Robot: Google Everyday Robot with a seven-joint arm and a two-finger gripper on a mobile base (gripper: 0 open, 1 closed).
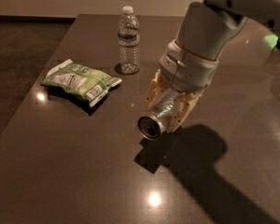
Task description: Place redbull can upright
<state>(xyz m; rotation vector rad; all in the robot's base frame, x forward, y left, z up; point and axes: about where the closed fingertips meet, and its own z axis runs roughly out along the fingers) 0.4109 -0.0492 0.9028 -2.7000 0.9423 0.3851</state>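
Observation:
The redbull can [155,120] is a silver can held tilted, its shiny round end pointing down and left toward the camera. It hangs a little above the dark table [84,171], near the middle. My gripper [167,105] with pale yellowish fingers [152,91] is shut on the can's body, under the big white arm that comes in from the upper right. The can's shadow lies on the table just below it.
A clear water bottle [129,40] with a white cap stands upright at the back. A green snack bag [80,80] lies at the left. The table's left edge runs diagonally beside a dark floor.

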